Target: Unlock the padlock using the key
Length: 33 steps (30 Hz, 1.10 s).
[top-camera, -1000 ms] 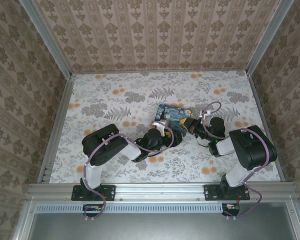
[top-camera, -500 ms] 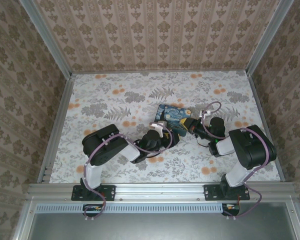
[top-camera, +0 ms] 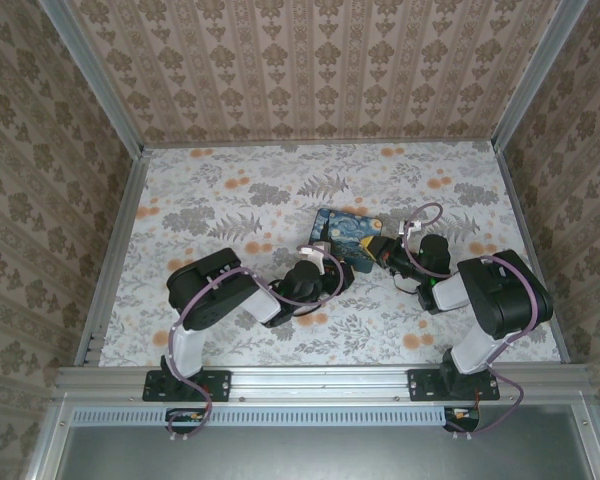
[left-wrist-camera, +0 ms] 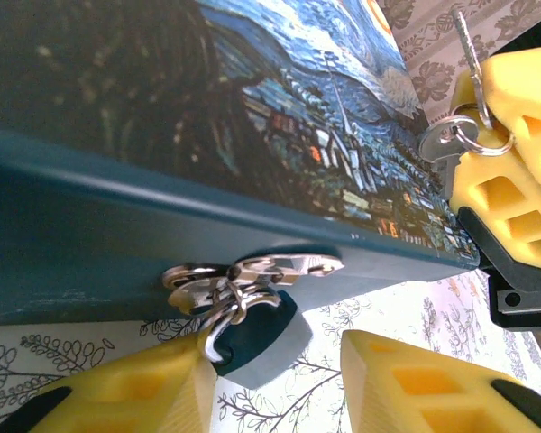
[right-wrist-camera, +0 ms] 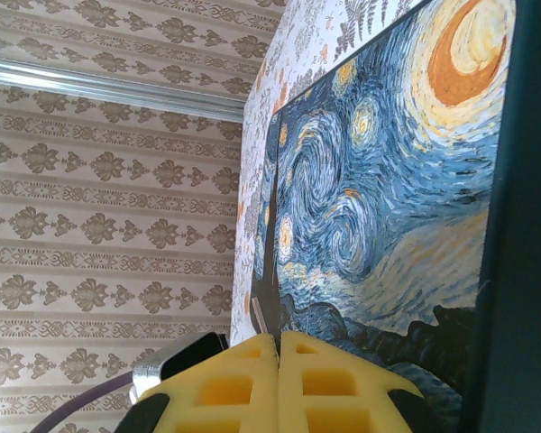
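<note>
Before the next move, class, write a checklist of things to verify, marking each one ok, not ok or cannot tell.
1. Key gripped by shut right hand: ok.
2. Padlock hanging from hasp on box: ok.
3. Padlock between left hand fingers: ok.
4. Left hand clamped on padlock: not ok, jaws apart.
5. Key at padlock: not ok, well apart.
6. Keyhole facing key: cannot tell.

Box (top-camera: 346, 230) lies between left pincer (top-camera: 322, 253) and right pincer (top-camera: 379, 250); far table (top-camera: 230, 185) open.
</note>
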Each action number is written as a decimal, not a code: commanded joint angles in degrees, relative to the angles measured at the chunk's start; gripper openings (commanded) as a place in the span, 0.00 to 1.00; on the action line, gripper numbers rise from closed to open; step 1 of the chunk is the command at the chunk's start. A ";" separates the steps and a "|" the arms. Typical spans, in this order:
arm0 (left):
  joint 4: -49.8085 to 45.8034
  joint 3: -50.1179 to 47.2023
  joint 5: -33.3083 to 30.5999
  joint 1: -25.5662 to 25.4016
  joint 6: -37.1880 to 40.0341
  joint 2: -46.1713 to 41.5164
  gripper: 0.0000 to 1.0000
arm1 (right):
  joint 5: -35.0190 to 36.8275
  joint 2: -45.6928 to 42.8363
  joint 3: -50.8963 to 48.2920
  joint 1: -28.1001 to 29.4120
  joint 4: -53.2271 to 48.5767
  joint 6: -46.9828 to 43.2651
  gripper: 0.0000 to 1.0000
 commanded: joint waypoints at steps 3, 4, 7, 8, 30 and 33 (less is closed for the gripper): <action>2.80 0.31 -0.40 0.07 -0.34 0.52 0.37 | -0.21 1.45 -0.85 -0.22 -0.86 0.06 0.00; 2.73 0.36 -0.41 0.07 -0.41 0.56 0.36 | -0.19 1.50 -0.88 -0.22 -0.97 0.09 0.00; 2.63 0.55 -0.45 0.06 -0.42 0.69 0.34 | -0.19 1.59 -0.95 -0.25 -0.81 0.06 0.00; 2.62 0.63 -0.59 0.02 -0.51 0.78 0.33 | -0.21 1.58 -0.97 -0.27 -0.85 0.06 0.00; 11.26 0.57 -0.24 0.03 -5.71 3.15 0.46 | -0.45 2.55 -1.04 -0.40 0.03 0.15 0.00; 11.67 0.38 -0.28 -0.04 -6.32 2.88 0.47 | -0.56 2.73 -0.97 -0.44 0.16 0.15 0.00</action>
